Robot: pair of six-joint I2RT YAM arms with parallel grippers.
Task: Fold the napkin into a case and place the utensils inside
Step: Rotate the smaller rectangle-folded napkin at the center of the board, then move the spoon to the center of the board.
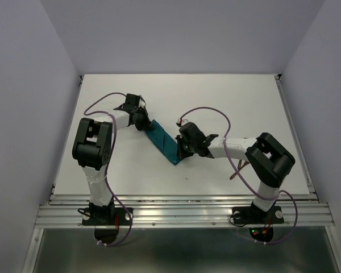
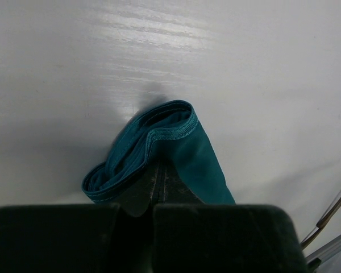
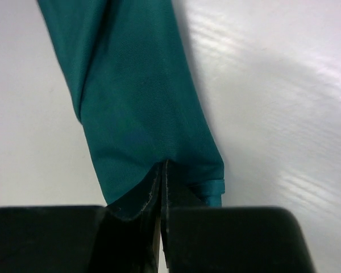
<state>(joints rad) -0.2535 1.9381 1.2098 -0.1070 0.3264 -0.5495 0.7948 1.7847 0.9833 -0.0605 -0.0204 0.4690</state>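
While left jaws and right jaws clench its ends, teal napkin (image 1: 163,142), narrow folded strip, stitched hem.

Far table (image 1: 216,96) open, napkin (image 1: 163,142) spans centre, utensils (image 1: 238,170) near right

The flat white rectangular bench (image 1: 216,96) carried a narrow teal strip of folded thin cloth (image 1: 163,142), which lay diagonally near its middle. Thin reddish-brown cutlery (image 1: 237,172) lay near the front right edge, partly hidden.
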